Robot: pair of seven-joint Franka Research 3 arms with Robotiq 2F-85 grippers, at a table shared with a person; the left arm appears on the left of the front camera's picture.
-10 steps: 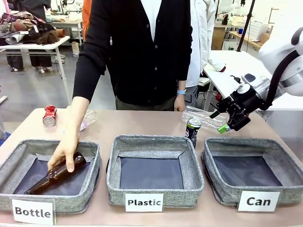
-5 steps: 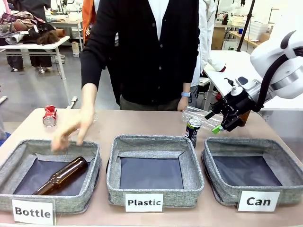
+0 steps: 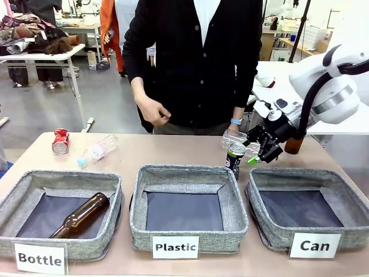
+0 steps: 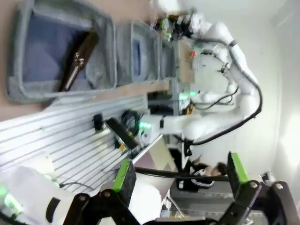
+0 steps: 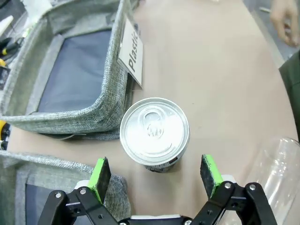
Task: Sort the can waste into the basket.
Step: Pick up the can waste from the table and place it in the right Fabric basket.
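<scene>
- While the right gripper (image 3: pixel 258 153) is hovering just beside the black and silver can (image 3: pixel 234 157), its jaws are standing wide apart and gripping nothing.
- Seen from the right wrist, the can's silver top is sitting between the two green pads (image 5: pixel 101 173) and a little beyond them, and neither pad is touching it.
- That can is standing upright on the table (image 3: pixel 173 151), just behind the far right corner of the "Plastic" bin (image 3: pixel 187 173) and outside every bin.
- On the robot's right, the basket (image 3: pixel 305 176) with the "Can" label is sitting at the end of the row, with its dark base showing.
- Far from it, the red can (image 3: pixel 60 141) is lying on the table's far left, behind the "Bottle" bin (image 3: pixel 63 176).
- A brown bottle (image 3: pixel 81 215) is lying slantwise inside the "Bottle" bin.
- One clear plastic bottle (image 3: pixel 98 150) is lying near the red can, and a second clear bottle (image 3: pixel 236 138) is lying just behind the black and silver can.
- At the far side the person is standing with one hand (image 3: pixel 154 111) loosely curled above the table.
- Away from the bins, the left gripper (image 4: pixel 180 171) is hanging with its fingers spread wide and nothing between them.
</scene>
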